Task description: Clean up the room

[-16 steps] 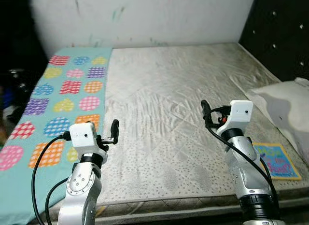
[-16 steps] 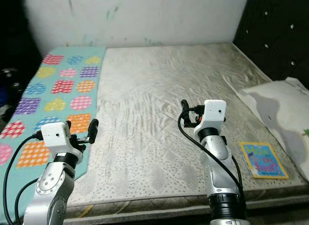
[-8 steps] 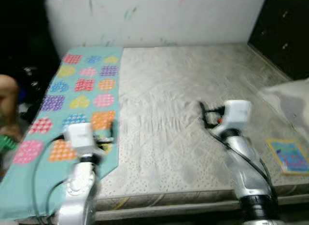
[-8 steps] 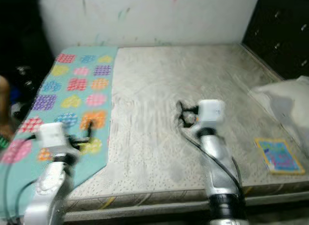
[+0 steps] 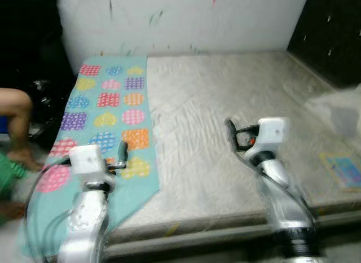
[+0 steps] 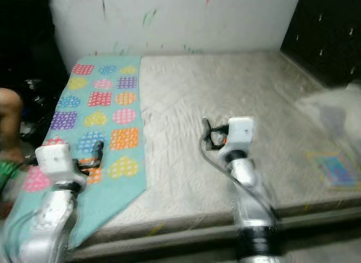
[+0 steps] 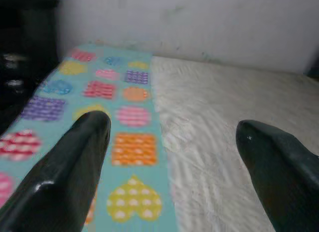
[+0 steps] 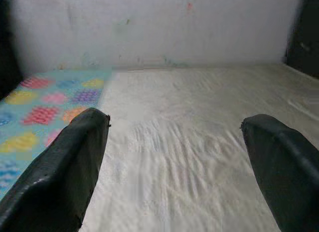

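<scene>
Scribbled white wall backs a bare grey mattress. At far left, a person's bare leg. A turquoise sheet with coloured hearts covers the mattress's left strip. Left tool hovers spread above it; right tool spread over bare mattress. A blurred blue booklet lies far right.

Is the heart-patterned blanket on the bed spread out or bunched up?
Spread out: the blanket lies flat along the mattress's left side.

left gripper: raised, fingers apart | right gripper: raised, fingers apart
</scene>
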`<state>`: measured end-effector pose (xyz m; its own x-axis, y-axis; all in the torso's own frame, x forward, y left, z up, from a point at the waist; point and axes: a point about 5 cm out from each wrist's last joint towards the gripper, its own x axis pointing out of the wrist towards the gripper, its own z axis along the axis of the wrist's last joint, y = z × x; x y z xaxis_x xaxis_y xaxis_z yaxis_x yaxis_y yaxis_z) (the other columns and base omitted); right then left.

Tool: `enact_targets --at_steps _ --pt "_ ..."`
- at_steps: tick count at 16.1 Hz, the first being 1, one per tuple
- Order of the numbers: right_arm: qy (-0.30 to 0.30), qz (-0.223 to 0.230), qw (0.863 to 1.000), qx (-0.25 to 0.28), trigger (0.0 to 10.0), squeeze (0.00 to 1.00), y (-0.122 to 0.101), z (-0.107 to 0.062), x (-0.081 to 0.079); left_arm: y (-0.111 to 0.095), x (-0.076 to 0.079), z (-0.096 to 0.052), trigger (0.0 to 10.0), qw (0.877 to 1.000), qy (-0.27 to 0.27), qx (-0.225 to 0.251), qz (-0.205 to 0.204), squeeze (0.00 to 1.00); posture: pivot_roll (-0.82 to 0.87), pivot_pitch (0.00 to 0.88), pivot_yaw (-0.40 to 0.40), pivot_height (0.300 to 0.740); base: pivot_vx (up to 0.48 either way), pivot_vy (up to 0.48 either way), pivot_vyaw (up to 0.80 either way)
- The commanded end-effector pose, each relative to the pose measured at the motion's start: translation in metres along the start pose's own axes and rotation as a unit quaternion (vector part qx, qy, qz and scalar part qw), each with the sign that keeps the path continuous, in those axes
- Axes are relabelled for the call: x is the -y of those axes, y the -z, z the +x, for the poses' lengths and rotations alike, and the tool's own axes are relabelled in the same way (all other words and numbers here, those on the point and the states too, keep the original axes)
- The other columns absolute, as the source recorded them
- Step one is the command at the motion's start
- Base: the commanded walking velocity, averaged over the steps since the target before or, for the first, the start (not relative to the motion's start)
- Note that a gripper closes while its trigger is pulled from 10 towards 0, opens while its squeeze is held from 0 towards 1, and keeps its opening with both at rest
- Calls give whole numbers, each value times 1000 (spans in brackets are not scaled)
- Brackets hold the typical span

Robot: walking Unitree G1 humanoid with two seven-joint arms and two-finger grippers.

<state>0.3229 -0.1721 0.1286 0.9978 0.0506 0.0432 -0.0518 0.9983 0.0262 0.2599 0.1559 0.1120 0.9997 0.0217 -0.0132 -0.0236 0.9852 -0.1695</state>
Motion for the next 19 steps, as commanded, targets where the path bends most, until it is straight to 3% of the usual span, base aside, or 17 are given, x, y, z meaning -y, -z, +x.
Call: enact_targets --at_steps 1,7,14,19 --pt "-10 4 1000 10 10000 0 -5 2 -6 -2 -7 0 10000 1000 -10 1 9 0 -34 36 0 740 0 480 0" --pt "-18 -8 1000 14 10000 0 -6 1 -10 -3 -6 -1 10000 1000 -9 0 5 0 -34 43 1 740 0 480 0" --pt "-18 -5 1000 11 10000 0 -5 2 -10 -8 1 -3 10000 999 31 19 -14 0 -36 46 1 740 0 0 0" --pt "-17 -3 1000 12 10000 0 -5 2 -10 -7 1 -3 10000 999 28 12 -16 0 -37 47 3 740 0 0 0"
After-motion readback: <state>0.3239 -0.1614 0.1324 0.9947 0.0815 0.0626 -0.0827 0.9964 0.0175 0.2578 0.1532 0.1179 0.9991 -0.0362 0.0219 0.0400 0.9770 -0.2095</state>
